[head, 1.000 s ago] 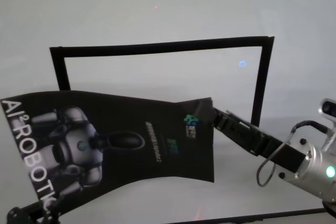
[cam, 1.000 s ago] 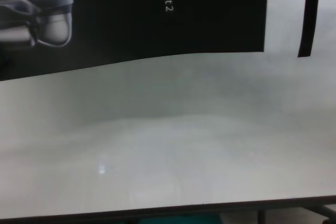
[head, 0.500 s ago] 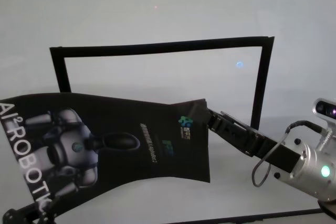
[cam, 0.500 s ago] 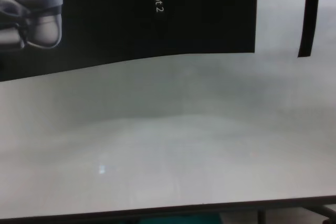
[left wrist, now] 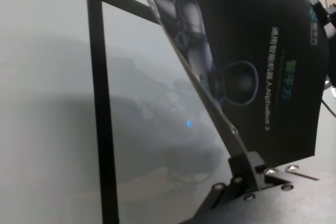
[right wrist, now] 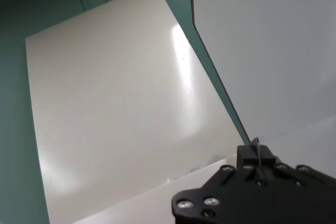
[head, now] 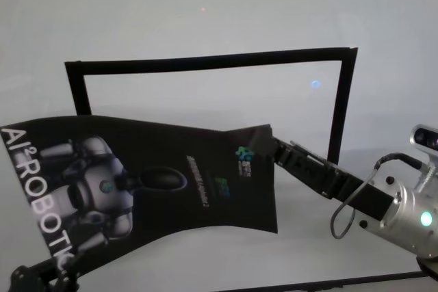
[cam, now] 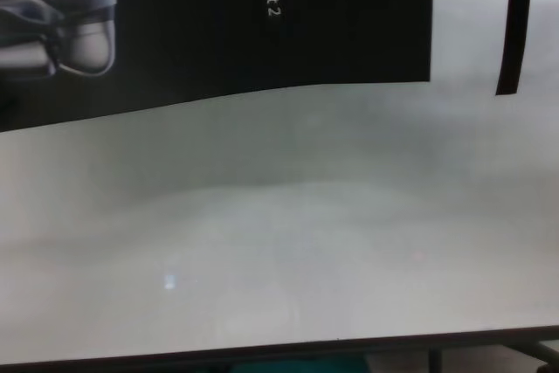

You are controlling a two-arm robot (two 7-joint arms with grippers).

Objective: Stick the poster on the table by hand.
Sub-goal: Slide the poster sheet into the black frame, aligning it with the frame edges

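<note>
The poster (head: 157, 182) is a black sheet with a silver-grey robot and white lettering, held sagging above the white table (head: 205, 5). My right gripper (head: 265, 143) is shut on its upper right corner, and in the right wrist view the right gripper (right wrist: 256, 153) pinches the edge below the poster's glossy white back (right wrist: 121, 93). My left gripper (head: 42, 280) is shut on the lower left edge at the near left. The left wrist view shows the left gripper (left wrist: 240, 153) clamped on the poster (left wrist: 252, 51), its printed face in view. The chest view shows the poster's (cam: 262, 32) lower edge hanging over the table (cam: 306, 242).
A black tape outline (head: 205, 61) marks three sides of a rectangle on the table behind the poster, with strips on the left (left wrist: 100, 108) and right (cam: 515, 24). The table's dark front edge (cam: 279, 351) runs along the near side.
The poster swung left about half a second ago, then came back right and slightly up. Both grippers kept their hold on it.
</note>
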